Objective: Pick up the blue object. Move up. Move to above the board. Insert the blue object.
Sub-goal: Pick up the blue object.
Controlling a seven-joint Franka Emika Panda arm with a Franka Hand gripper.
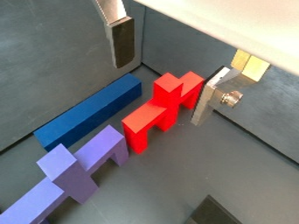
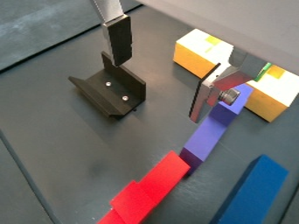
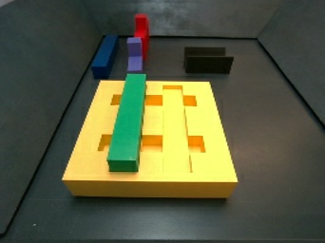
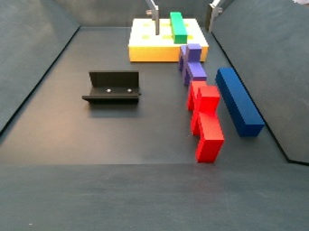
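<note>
On the floor: blue object [image 1: 91, 115] | fingers [image 1: 121, 42] above, apart, empty

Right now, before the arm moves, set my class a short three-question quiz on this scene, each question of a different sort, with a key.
1. True or false: the green bar lies in a groove of the board.
2. Which piece lies farthest from the fixture? A red block, B purple block, C blue object.
3. What do the fingers of the gripper hold?

Key: 1 true. 2 C: it lies on the far side of the row of blocks. 3 Nothing: the gripper is open, high above the middle of the row.
</note>
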